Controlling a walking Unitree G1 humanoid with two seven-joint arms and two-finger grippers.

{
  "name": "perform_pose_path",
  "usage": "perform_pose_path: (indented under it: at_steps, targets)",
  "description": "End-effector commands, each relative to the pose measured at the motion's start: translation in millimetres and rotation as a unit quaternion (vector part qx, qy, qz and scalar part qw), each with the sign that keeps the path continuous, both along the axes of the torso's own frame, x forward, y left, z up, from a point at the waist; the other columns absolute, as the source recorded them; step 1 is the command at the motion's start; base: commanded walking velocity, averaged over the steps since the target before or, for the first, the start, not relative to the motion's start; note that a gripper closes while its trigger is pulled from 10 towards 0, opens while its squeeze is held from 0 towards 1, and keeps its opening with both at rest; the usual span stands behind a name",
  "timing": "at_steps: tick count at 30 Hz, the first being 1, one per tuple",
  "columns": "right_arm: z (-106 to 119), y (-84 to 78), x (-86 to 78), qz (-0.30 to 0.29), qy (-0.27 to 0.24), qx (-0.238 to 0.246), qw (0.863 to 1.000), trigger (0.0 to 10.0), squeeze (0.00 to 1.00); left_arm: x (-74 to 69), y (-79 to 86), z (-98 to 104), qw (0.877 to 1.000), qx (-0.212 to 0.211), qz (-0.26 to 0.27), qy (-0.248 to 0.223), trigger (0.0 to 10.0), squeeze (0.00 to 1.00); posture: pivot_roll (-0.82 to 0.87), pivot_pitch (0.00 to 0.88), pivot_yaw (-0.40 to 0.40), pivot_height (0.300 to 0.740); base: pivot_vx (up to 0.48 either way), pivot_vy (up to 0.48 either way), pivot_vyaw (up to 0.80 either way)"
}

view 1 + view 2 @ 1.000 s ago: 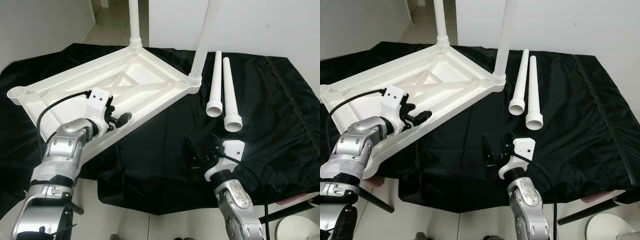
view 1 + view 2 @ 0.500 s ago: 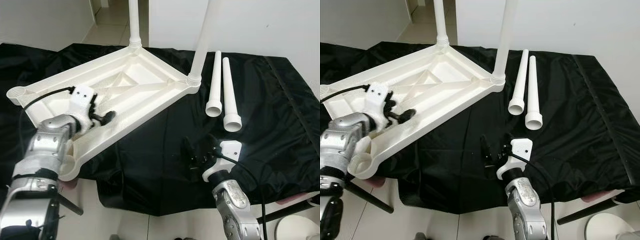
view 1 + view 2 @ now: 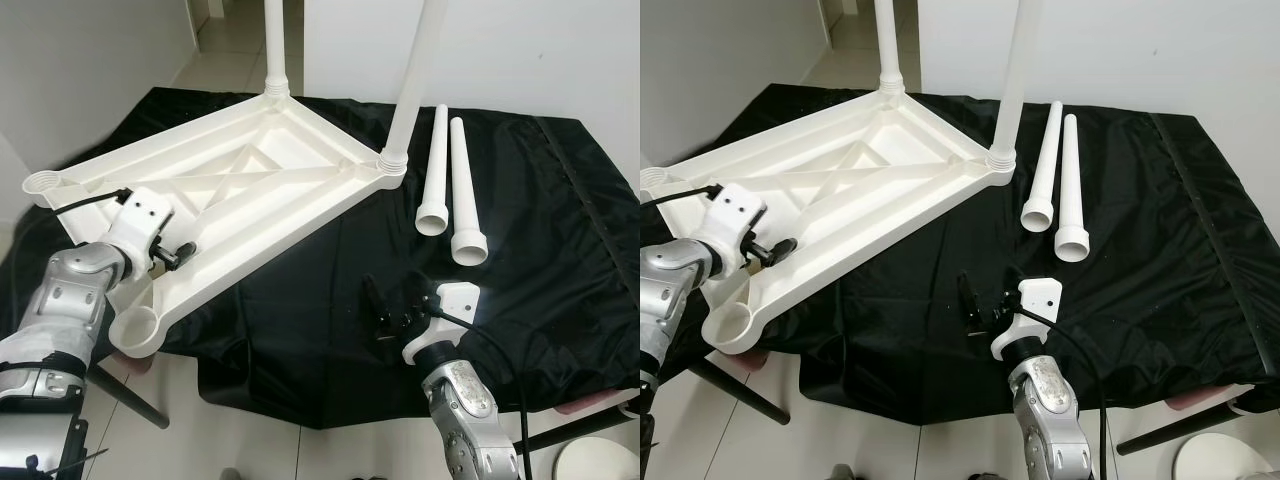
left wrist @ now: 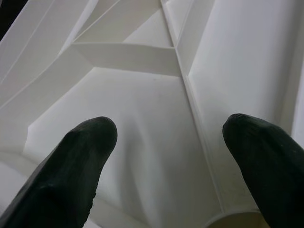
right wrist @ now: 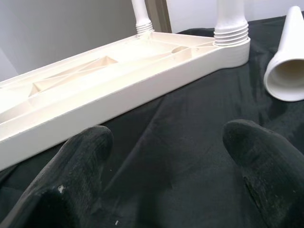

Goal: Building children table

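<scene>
Left eye view: white plastic tabletop (image 3: 240,185) lying upside down on a black cloth (image 3: 560,230) over the work surface, ribbed underside up, presumably so the leg sockets face up for fitting. Long axis running from the far right corner to the near left corner, which overhangs the cloth's near edge with an empty round socket (image 3: 137,331). Second empty socket (image 3: 42,183) at the far left corner. Two legs already standing upright in the other corners: one far leg (image 3: 274,45), one right leg (image 3: 412,80).

Two loose legs (image 3: 447,185) lying side by side on the cloth, just right of the tabletop, long axes near-to-far, open wide ends pointing near, narrow ends far. Probably laid within easy reach of the right arm.

Left gripper (image 3: 172,255) over the tabletop's near left end beside the empty socket, fingers (image 4: 76,156) spread apart above the ribbed plastic, clamping nothing; likely placed to steady or shift that end.

Right gripper (image 3: 388,308) low over the bare cloth, near of the loose legs, fingers (image 5: 71,166) spread, empty, aimed toward the tabletop's right corner.
</scene>
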State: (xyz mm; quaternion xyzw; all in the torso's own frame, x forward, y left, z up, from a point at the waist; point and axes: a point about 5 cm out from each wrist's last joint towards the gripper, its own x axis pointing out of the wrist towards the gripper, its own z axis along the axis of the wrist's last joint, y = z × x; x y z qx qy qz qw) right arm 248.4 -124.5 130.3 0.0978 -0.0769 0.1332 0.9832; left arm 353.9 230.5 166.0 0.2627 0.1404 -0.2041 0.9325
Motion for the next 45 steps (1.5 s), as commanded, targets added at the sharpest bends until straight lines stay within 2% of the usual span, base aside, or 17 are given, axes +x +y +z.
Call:
perform_pose_path:
  at_steps: [1, 10, 11, 12, 13, 16, 17, 23, 25, 26, 30, 32, 36, 37, 39, 41, 45]
  targets:
    - [-3.4, 0.3, -1.2, 0.002, 0.005, -0.001, 1.000, 10.0, 0.00, -7.1, -14.3, -23.2, 0.998, 0.013, -0.037, 0.042, 10.0, 0.00, 0.00, 0.053, 0.022, 0.740, 0.000, 0.000, 0.00]
    - [-3.6, -1.0, -2.2, 0.001, 0.005, -0.002, 1.000, 10.0, 0.00, -8.9, -27.4, -29.5, 0.997, 0.011, -0.061, 0.051, 10.0, 0.00, -0.01, 0.050, 0.024, 0.740, 0.000, 0.000, 0.00]
    - [-3.6, -1.4, -2.6, 0.000, 0.004, -0.003, 1.000, 10.0, 0.00, -9.6, -38.7, -32.4, 0.996, 0.007, -0.076, 0.052, 10.0, 0.00, -0.01, 0.050, 0.024, 0.740, 0.000, 0.000, 0.00]
    - [-3.6, -1.4, -2.6, 0.000, 0.004, -0.003, 1.000, 10.0, 0.00, -9.6, -38.7, -32.4, 0.996, 0.007, -0.076, 0.052, 10.0, 0.00, -0.01, 0.050, 0.024, 0.740, 0.000, 0.000, 0.00]
    - [-3.7, -1.5, -2.7, -0.001, 0.004, -0.003, 1.000, 10.0, 0.00, -10.2, -51.6, -34.4, 0.995, -0.001, -0.091, 0.051, 10.0, 0.00, -0.01, 0.046, 0.025, 0.740, 0.000, 0.000, 0.00]
    - [-3.7, -1.5, -2.7, -0.001, 0.004, -0.003, 1.000, 10.0, 0.00, -10.2, -51.6, -34.4, 0.995, -0.001, -0.091, 0.051, 10.0, 0.00, -0.01, 0.046, 0.025, 0.740, 0.000, 0.000, 0.00]
    - [-4.0, -1.3, -2.7, -0.002, 0.004, -0.003, 1.000, 10.0, 0.00, -11.4, -78.7, -33.4, 0.992, -0.027, -0.113, 0.045, 10.0, 0.00, -0.02, 0.040, 0.028, 0.740, 0.000, 0.000, 0.00]
    - [-4.5, -2.1, -2.3, -0.004, 0.004, -0.004, 1.000, 10.0, 0.00, -17.1, -98.9, -35.0, 0.988, -0.037, -0.143, 0.044, 10.0, 0.00, -0.01, 0.043, 0.029, 0.740, 0.000, 0.000, 0.00]
    - [-4.5, -2.1, -2.3, -0.004, 0.004, -0.004, 1.000, 10.0, 0.00, -17.1, -98.9, -35.0, 0.988, -0.037, -0.143, 0.044, 10.0, 0.00, -0.01, 0.043, 0.029, 0.740, 0.000, 0.000, 0.00]
    - [-4.4, -3.3, -0.6, -0.008, 0.003, -0.003, 1.000, 10.0, 0.00, -21.5, -112.7, -37.4, 0.985, -0.044, -0.160, 0.047, 10.0, 0.00, -0.01, 0.045, 0.033, 0.740, 0.000, 0.000, 0.00]
    - [-3.9, -3.5, 0.2, -0.010, 0.002, -0.003, 1.000, 10.0, 0.00, -23.3, -118.4, -37.8, 0.984, -0.048, -0.167, 0.048, 10.0, 0.00, -0.01, 0.046, 0.036, 0.740, 0.000, 0.000, 0.00]
    - [-2.8, -2.9, 1.6, -0.013, 0.000, 0.000, 1.000, 10.0, 0.00, -26.7, -136.9, -36.5, 0.980, -0.063, -0.183, 0.045, 10.0, 0.00, -0.01, 0.049, 0.042, 0.740, 0.000, 0.000, 0.00]
    - [-2.9, -2.6, 1.6, -0.013, 0.000, 0.001, 1.000, 10.0, 0.00, -28.1, -144.6, -35.3, 0.978, -0.070, -0.189, 0.044, 10.0, 0.00, -0.01, 0.051, 0.043, 0.740, 0.000, 0.000, 0.00]
    - [-3.3, -2.5, 1.5, -0.016, 0.000, 0.003, 1.000, 10.0, 0.00, -29.3, -163.8, -29.9, 0.976, -0.088, -0.197, 0.032, 10.0, 0.00, -0.01, 0.054, 0.048, 0.740, 0.000, 0.000, 0.00]
    - [-3.3, -2.5, 1.5, -0.016, 0.000, 0.003, 1.000, 10.0, 0.00, -29.3, -163.8, -29.9, 0.976, -0.088, -0.197, 0.032, 10.0, 0.00, -0.01, 0.054, 0.048, 0.740, 0.000, 0.000, 0.00]
    - [-3.2, -2.3, 1.4, -0.019, 0.000, 0.004, 1.000, 10.0, 0.00, -26.5, -171.8, -20.7, 0.976, -0.107, -0.188, 0.011, 10.0, 0.00, -0.02, 0.060, 0.053, 0.740, 0.000, 0.000, 0.00]
    - [-2.8, -2.3, 1.3, -0.021, -0.001, 0.005, 1.000, 10.0, 0.00, -20.3, -168.4, -9.8, 0.977, -0.127, -0.170, -0.013, 10.0, 0.00, -0.02, 0.062, 0.055, 0.740, 0.000, 0.000, 0.00]
